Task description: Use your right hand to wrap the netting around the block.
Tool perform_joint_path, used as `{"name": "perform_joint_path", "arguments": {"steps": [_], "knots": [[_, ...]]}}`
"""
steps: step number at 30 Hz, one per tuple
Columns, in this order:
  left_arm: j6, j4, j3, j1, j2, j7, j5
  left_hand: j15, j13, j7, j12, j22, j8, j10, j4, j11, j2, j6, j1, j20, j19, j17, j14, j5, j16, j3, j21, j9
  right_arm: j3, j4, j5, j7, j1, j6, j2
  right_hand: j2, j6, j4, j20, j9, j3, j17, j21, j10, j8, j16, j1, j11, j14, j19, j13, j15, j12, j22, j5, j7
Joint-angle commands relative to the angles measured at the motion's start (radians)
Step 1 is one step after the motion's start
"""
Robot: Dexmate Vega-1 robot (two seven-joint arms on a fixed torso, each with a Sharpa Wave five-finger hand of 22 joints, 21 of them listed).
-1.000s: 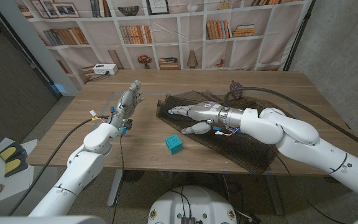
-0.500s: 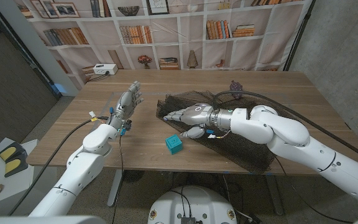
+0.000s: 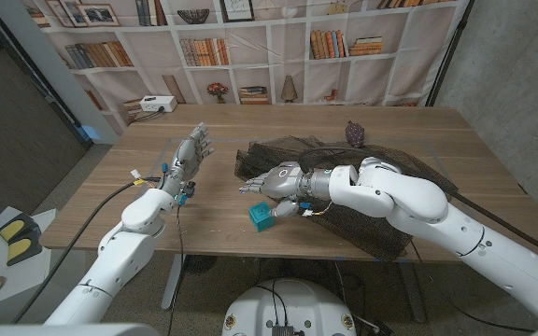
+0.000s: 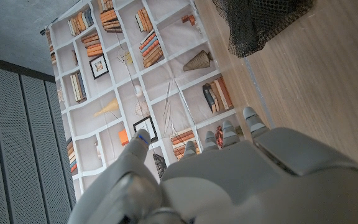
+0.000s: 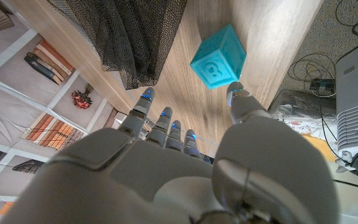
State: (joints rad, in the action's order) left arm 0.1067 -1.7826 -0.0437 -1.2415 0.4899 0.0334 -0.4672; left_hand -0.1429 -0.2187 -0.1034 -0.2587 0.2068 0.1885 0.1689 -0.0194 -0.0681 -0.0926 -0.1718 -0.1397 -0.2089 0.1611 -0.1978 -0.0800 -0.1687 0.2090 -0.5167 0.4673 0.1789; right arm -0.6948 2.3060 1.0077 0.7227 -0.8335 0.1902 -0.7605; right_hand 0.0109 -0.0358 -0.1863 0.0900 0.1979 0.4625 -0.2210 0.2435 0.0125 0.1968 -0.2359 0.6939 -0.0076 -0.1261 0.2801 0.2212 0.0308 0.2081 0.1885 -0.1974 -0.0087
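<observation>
A small teal block (image 3: 261, 217) sits on the wooden table near the front edge, just off the left border of the dark netting (image 3: 381, 219). The netting lies spread over the table's right half. My right hand (image 3: 278, 182) hovers open just behind and right of the block, fingers stretched leftward, thumb low beside the block. In the right wrist view the block (image 5: 215, 56) lies beyond the fingertips (image 5: 145, 95), with the netting (image 5: 126, 34) beside it. My left hand (image 3: 191, 154) stands open at the table's left, holding nothing.
A dark purple object (image 3: 354, 133) sits at the netting's far edge. A black cable (image 3: 456, 177) runs across the table's right side. A white box (image 3: 156, 105) stands at the back left. Bookshelves line the backdrop behind the table.
My right hand has slid left off the netting toward the teal block, and the arm has swung leftward with it. The left hand has not moved.
</observation>
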Motion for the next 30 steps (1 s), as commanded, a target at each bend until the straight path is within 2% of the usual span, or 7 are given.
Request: {"name": "perform_joint_path", "arguments": {"steps": [1, 10, 22, 25, 27, 29, 30], "knots": [[0.013, -0.007, 0.014, -0.021, 0.001, 0.002, -0.005, 0.001, -0.001, -0.004, 0.001, 0.004, 0.002, -0.002, -0.001, 0.002, 0.003, -0.028, 0.009, -0.004, -0.008, -0.002, 0.006, -0.008, 0.004, 0.005, 0.003, 0.001, -0.054, -0.063, 0.121, 0.114, 0.039, 0.015, 0.081, 0.001, -0.007, 0.009, -0.009, 0.003, 0.003, -0.007, -0.004, -0.004, 0.003, 0.002, -0.001, -0.01, 0.007, 0.003, 0.003, 0.003, -0.002, 0.002, -0.004, -0.002], [0.011, -0.007, 0.018, -0.029, 0.001, 0.003, -0.01, 0.001, -0.001, -0.005, 0.002, 0.005, 0.002, -0.001, -0.002, 0.001, 0.006, -0.028, 0.013, -0.005, -0.009, -0.003, 0.006, -0.009, 0.004, 0.008, 0.003, 0.001, -0.074, -0.109, 0.142, 0.159, 0.052, 0.029, 0.113, 0.006, -0.033, 0.01, -0.014, 0.002, 0.01, -0.01, -0.007, -0.029, -0.005, 0.004, 0.026, 0.005, 0.014, 0.0, 0.004, 0.001, -0.007, 0.002, -0.009, 0.004], [0.004, 0.006, 0.018, -0.025, -0.001, 0.009, -0.02, 0.001, -0.001, -0.004, 0.002, 0.005, 0.002, -0.003, -0.005, 0.002, 0.008, -0.026, 0.018, -0.005, -0.009, -0.003, 0.006, -0.009, 0.003, 0.011, 0.002, 0.001, -0.085, -0.124, 0.129, 0.19, 0.041, 0.032, 0.122, 0.001, -0.044, 0.013, -0.014, 0.003, 0.006, -0.014, -0.008, -0.033, -0.006, 0.001, 0.032, 0.007, 0.012, 0.001, 0.004, 0.001, -0.006, 0.002, -0.01, 0.001], [0.004, 0.009, 0.016, -0.021, -0.001, 0.013, -0.021, 0.0, -0.001, -0.004, 0.003, 0.005, 0.002, -0.002, -0.005, 0.0, 0.009, -0.026, 0.02, -0.005, -0.009, -0.003, 0.006, -0.009, 0.003, 0.012, 0.002, 0.001, -0.084, -0.145, 0.095, 0.197, 0.044, 0.031, 0.131, 0.003, -0.044, 0.011, -0.015, 0.003, 0.008, -0.014, -0.007, -0.034, -0.005, 0.0, 0.04, 0.005, 0.01, 0.002, 0.004, 0.002, -0.005, 0.002, -0.012, 0.001], [0.006, 0.011, 0.016, -0.02, -0.002, 0.014, -0.022, 0.0, -0.001, -0.004, 0.003, 0.005, 0.001, -0.002, -0.006, 0.001, 0.009, -0.027, 0.02, -0.005, -0.009, -0.003, 0.005, -0.01, 0.003, 0.012, 0.002, 0.001, -0.079, -0.171, 0.034, 0.216, 0.053, 0.025, 0.141, 0.008, -0.038, 0.026, -0.014, 0.002, 0.003, -0.02, -0.006, -0.026, -0.002, -0.006, 0.026, 0.001, 0.001, 0.006, 0.004, 0.0, 0.0, 0.002, -0.01, -0.005], [0.004, 0.012, 0.017, -0.019, -0.003, 0.013, -0.022, 0.0, -0.001, -0.004, 0.003, 0.005, 0.002, -0.002, -0.006, 0.002, 0.009, -0.026, 0.021, -0.005, -0.009, -0.003, 0.006, -0.01, 0.003, 0.013, 0.002, 0.001, -0.09, -0.171, 0.064, 0.205, 0.055, 0.021, 0.137, 0.021, -0.028, 0.043, -0.019, 0.002, -0.003, -0.031, 0.004, -0.014, 0.003, -0.022, 0.008, -0.004, -0.027, 0.032, 0.004, 0.011, 0.007, 0.003, -0.007, -0.01], [0.002, 0.013, 0.017, -0.019, -0.002, 0.013, -0.023, 0.0, -0.001, -0.004, 0.003, 0.005, 0.001, -0.002, -0.006, 0.001, 0.009, -0.027, 0.022, -0.005, -0.009, -0.003, 0.006, -0.01, 0.003, 0.013, 0.002, 0.001, -0.092, -0.172, 0.07, 0.198, 0.055, 0.021, 0.135, 0.022, -0.025, 0.043, -0.019, 0.002, -0.004, -0.031, 0.006, -0.012, 0.004, -0.024, 0.008, -0.006, -0.03, 0.037, 0.004, 0.012, 0.008, 0.003, -0.007, -0.012]]}}
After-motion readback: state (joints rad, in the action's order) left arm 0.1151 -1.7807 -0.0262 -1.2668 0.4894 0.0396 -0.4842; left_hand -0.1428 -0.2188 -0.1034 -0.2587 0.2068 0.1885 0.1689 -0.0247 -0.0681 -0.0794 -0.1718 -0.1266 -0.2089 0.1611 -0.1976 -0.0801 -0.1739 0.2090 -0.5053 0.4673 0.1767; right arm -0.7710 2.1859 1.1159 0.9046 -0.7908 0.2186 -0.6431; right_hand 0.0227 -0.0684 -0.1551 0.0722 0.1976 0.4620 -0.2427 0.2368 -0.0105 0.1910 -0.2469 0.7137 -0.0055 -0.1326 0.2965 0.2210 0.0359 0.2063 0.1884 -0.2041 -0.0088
